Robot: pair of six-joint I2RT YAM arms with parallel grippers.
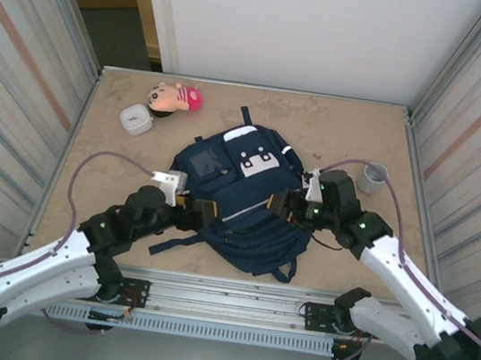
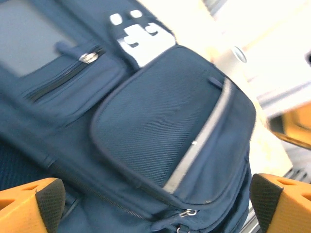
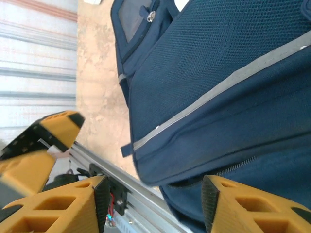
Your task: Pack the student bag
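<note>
Student bag (image 1: 246, 235) lies flat mid-worktop (image 1: 348, 128), front side up, top handle pointing away from me, straps trailing toward the near rail; it sits between the two arms.

Left claw (image 2: 158, 196) is spread wide, nothing pinched; its pads frame the front pocket w/ the pale stripe, hovering just over the fabric at the bag's left side. Right claw (image 3: 153, 194) is also spread, though less wide, empty, close against the bag's right edge near the lower pocket; whether either pad touches cloth I can't tell.

Progress, as I read it: little or nothing packed so far. A plush doll (image 1: 176, 96) lies at the far left of the worktop, well apart from the bag; a small white case (image 1: 136, 118) sits just beside the doll, nearer me; a grey cup (image 1: 373, 176) stands off to the right of the bag, near the right arm's cable. All three are outside the bag; which of them are meant to go in, I can't say.

Zips: the small upper pocket's zip looks shut in the left wrist view, the front pocket's puller sits at the low end of its track; main compartment opening is not readable from here, and the contents are hidden.

Left to do, by my guess: get a compartment open, fetch the loose items one by one, drop them in, zip up; i.e. most of the job.
</note>
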